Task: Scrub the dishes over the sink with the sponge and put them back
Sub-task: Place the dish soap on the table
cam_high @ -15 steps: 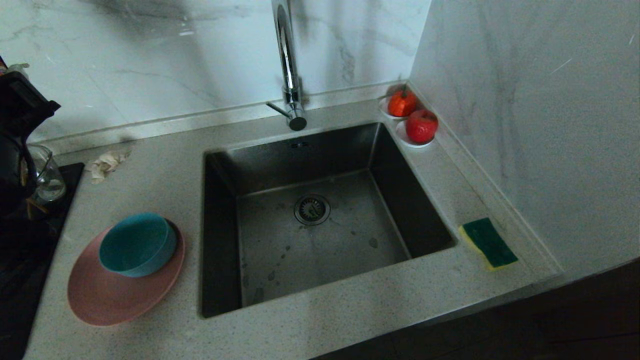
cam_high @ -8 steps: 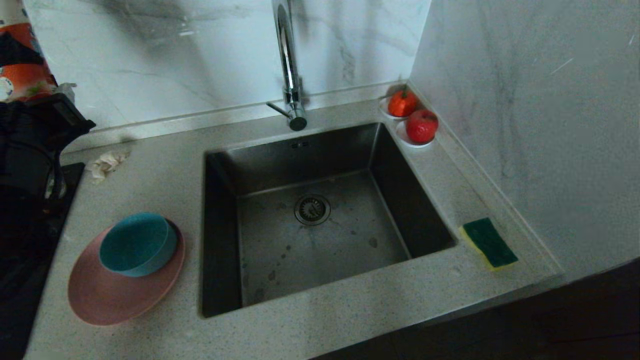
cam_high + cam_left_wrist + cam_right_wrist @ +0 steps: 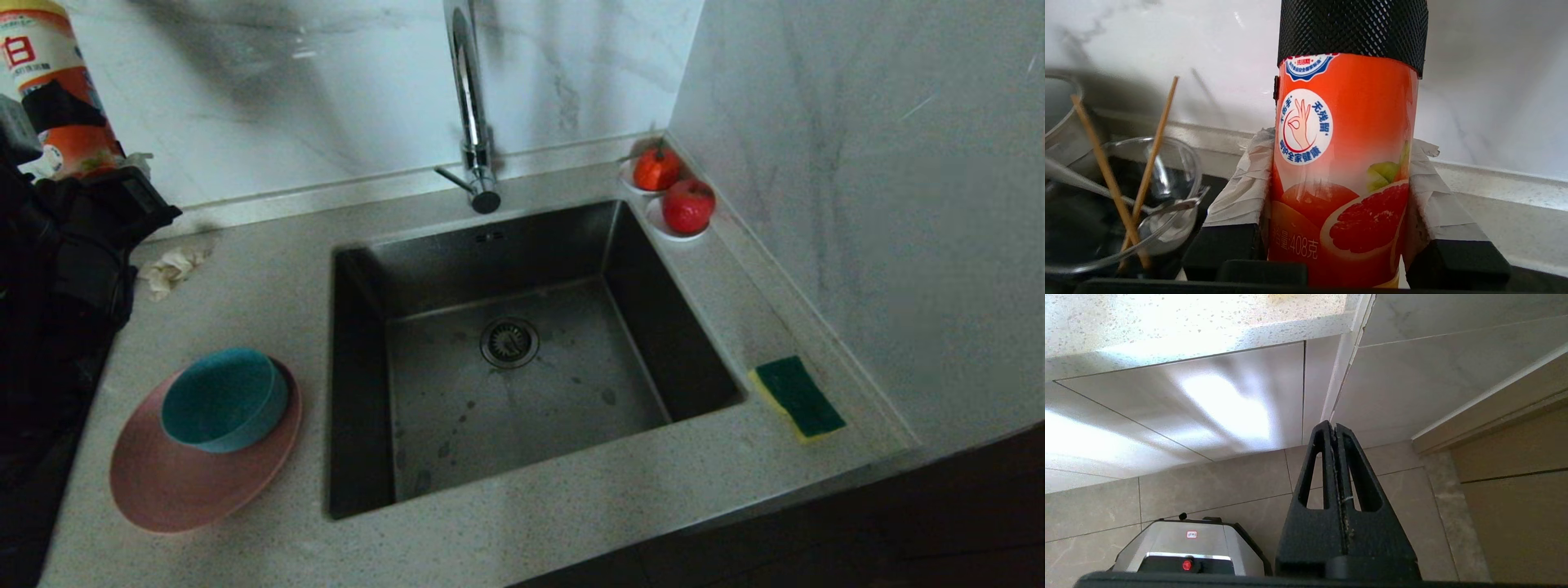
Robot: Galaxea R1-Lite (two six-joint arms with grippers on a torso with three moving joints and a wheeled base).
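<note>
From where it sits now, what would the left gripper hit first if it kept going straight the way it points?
The left gripper is already clamped on the orange detergent bottle, so the bottle leads. Beyond it, the white marble backsplash looks like the first contact, though the depth is hard to judge.

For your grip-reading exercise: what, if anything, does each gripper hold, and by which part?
Left gripper clamps the orange bottle across its lower body; right gripper holds nothing.
</note>
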